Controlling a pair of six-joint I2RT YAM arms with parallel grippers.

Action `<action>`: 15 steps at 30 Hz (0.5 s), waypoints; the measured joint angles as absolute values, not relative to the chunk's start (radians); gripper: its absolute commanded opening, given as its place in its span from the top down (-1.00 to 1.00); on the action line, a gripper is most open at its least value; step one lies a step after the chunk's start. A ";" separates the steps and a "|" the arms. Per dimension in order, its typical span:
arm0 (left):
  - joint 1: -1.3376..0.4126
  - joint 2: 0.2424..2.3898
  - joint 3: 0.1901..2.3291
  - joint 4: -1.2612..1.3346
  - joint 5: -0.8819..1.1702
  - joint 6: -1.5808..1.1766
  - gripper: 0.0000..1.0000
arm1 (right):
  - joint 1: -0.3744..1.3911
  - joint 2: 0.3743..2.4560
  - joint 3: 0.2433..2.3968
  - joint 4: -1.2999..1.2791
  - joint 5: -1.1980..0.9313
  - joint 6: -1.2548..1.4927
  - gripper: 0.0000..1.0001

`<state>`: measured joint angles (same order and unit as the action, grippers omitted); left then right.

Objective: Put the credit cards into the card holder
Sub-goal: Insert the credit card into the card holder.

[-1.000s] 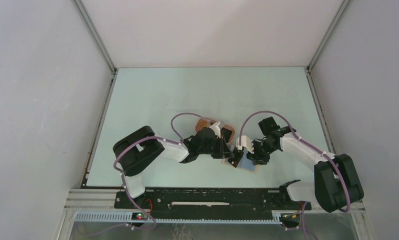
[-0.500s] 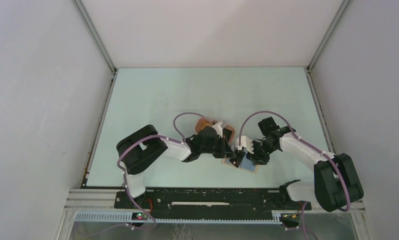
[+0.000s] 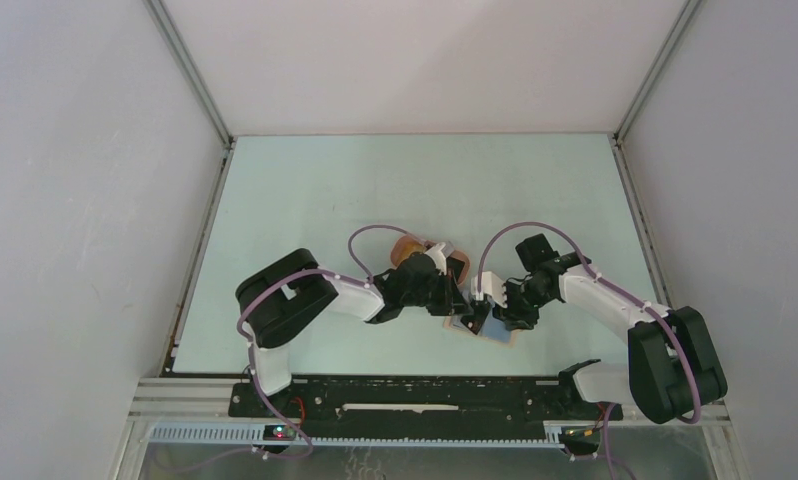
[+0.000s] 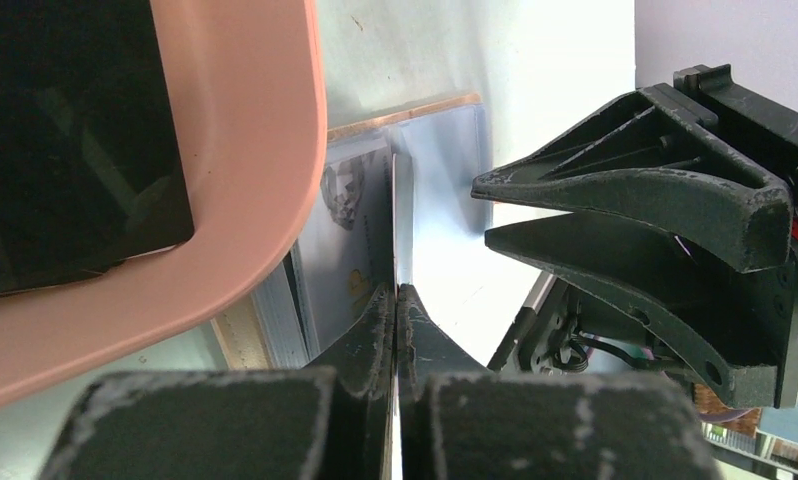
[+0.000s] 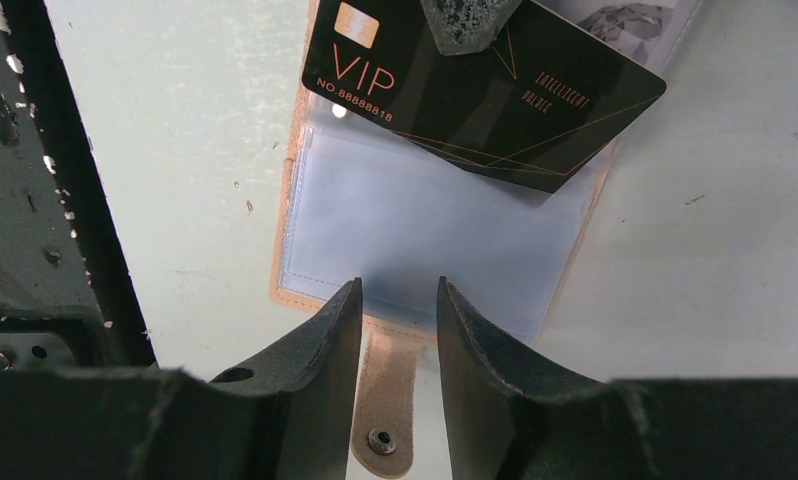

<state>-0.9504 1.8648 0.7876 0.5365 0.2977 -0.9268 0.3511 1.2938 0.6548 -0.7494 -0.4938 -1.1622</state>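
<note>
So the left gripper (image 4: 396, 295) is pinching the black VIP card (image 5: 485, 90) between fully closed fingers and holding it slanted over the far end of the card holder (image 5: 425, 240). The holder is lying open on the table, right ahead of the right gripper (image 5: 400, 295). That claw's jaws are sitting about half apart, straddling the snap tab (image 5: 380, 400) without gripping it.

The clear sleeve just in front of those fingers is looking empty, so I'm reading this card as not in yet. A pale printed card (image 4: 347, 235) just left of the left claw's tips might be sleeved already, but the view's too tight to be sure. Another black card (image 4: 65, 130) is waiting in the peach tray (image 4: 265, 150), further left of that claw. I'm guessing we're midway at best, with this insert and at least one more card to go.
</note>
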 measured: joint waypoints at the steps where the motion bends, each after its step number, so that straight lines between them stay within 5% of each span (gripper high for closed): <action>1: -0.952 1.865 0.788 0.537 0.294 -0.933 1.00 | 0.352 1.294 0.655 -0.749 -0.493 -1.162 0.17; 15: -0.979 1.876 0.740 0.648 0.214 -1.025 1.00 | 0.374 1.308 0.655 -0.747 -0.479 -1.161 0.19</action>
<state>-0.9791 1.8763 0.7399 0.6479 0.2138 -1.0252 0.3737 1.3075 0.6548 -0.7467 -0.4789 -1.1606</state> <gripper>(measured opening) 0.006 0.410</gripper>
